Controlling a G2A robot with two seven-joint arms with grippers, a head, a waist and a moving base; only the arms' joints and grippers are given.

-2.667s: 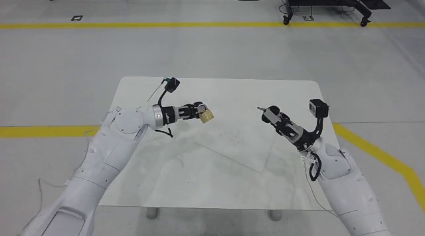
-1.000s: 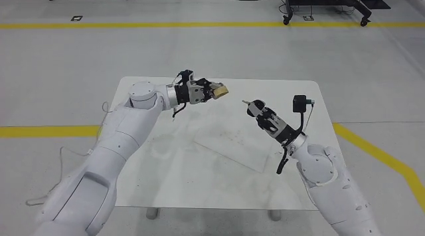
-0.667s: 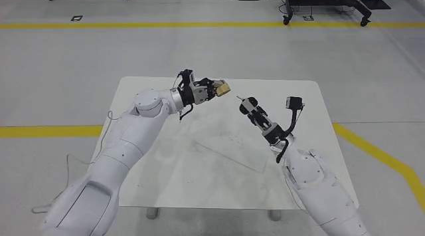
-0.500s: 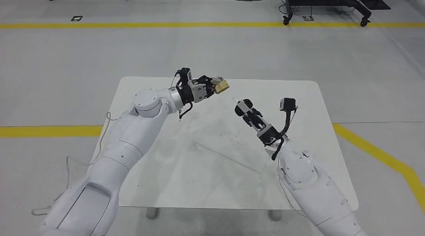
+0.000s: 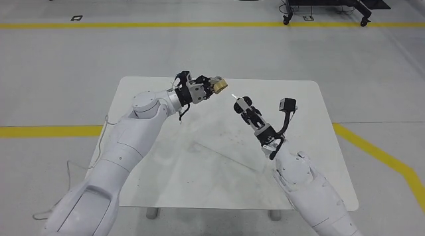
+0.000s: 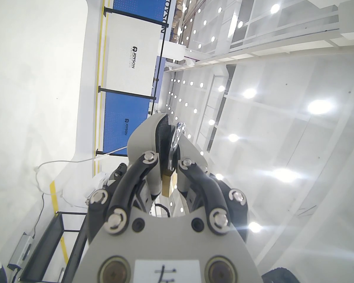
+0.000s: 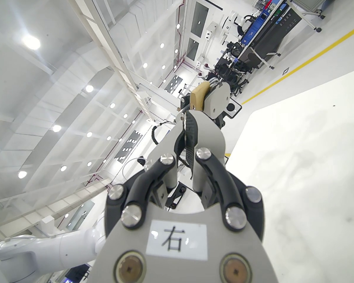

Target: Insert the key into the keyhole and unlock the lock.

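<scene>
Lock [image 5: 220,86]: held in the air above the far part of the surface [image 5: 219,169], near the middle of its far edge and clear of it. The left gripper [image 5: 211,88] has its fingers [image 6: 144,139] clamped on the lock. In the left wrist view the brass body and silver shackle show between the two pads.

Key [image 5: 234,96]: gripped by the right gripper [image 5: 240,102], fingers [image 7: 208,136] clenched on its head. The blade sticks out past the fingertips and points at the lock. It is also raised off the surface.

Relation: the top view shows the key tip just beside the lock, with a slight gap between them. The key is not yet in the keyhole. In the right wrist view the brass body sits just beyond the right fingertips, roughly in line with them. The keyhole itself cannot be made out.
</scene>
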